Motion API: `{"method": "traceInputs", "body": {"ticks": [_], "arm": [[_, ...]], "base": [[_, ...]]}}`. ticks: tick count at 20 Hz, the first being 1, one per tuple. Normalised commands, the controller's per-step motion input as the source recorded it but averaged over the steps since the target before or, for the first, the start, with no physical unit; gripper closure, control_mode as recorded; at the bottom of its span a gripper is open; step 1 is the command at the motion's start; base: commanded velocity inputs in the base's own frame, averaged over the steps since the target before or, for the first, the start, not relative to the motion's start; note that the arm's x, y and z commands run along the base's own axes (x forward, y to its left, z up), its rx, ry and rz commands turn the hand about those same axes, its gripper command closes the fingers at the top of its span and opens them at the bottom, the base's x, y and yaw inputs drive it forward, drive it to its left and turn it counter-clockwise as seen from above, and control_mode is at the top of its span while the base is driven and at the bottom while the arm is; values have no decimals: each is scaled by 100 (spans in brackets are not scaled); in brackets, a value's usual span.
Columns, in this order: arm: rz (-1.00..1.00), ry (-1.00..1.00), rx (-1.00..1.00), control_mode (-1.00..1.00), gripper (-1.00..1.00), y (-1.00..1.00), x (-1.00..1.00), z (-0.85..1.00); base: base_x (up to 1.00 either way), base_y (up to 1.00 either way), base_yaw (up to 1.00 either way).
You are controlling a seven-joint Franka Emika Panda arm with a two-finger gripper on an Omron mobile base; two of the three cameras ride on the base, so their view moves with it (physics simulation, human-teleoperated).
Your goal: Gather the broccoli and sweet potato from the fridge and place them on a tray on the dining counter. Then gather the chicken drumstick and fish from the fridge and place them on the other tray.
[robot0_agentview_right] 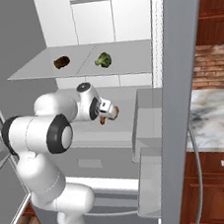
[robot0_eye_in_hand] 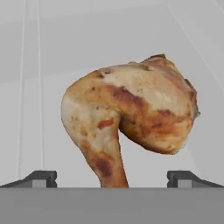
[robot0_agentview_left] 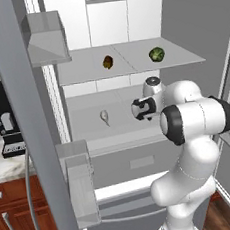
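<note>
I've got the gripper (robot0_eye_in_hand: 112, 178) wide open, straddling the chicken drumstick (robot0_eye_in_hand: 131, 122) on the fridge's lower shelf (robot0_agentview_left: 123, 128). Risk: closing on the thin bone end, it could pivot and slip out.

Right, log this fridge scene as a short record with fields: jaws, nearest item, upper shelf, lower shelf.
jaws: gripper open, tips wide apart, nothing held
nearest item: chicken drumstick close ahead, centred between the tips, bone end toward the hand
upper shelf: sweet potato on the left, broccoli on the right, apart
lower shelf: fish left of the gripper
fridge door: open, door bins on the left
</note>
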Motion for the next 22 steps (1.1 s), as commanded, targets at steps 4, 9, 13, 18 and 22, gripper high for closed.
{"method": "traceInputs", "body": {"ticks": [4,9,13,18,22], "arm": [[0,3,0,-100,-100,0,27,-10],[-1,3,0,-100,-100,0,11,-25],[-3,1,0,-100,-100,0,0,-34],[-5,0,0,-100,-100,0,-1,-52],[-11,0,0,-100,-100,0,-14,-81]], "base": [[0,0,0],[0,0,0],[0,0,0],[0,0,0],[0,0,0]]}}
